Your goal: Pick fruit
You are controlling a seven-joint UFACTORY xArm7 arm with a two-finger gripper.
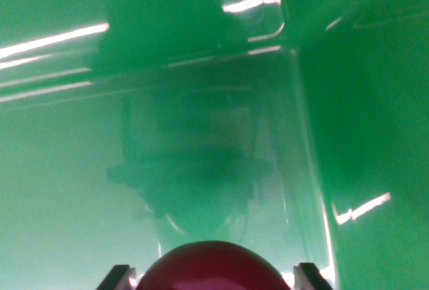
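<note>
A dark red round fruit (213, 268) fills the bottom middle of the wrist view, only its upper dome showing. My gripper (213, 280) is shut on it, one grey fingertip (115, 278) at its left and the other at its right. Fruit and fingers hang close above a glossy green surface (67, 189). A blurred dark reflection of the gripper and wrist (194, 169) shows on that surface just beyond the fruit.
The green surface looks like a shiny bin or tray, with a raised ridge (134, 69) crossing the upper part and a vertical wall edge (315, 189) at the wrist view's right. Bright light streaks (53, 39) glare on it.
</note>
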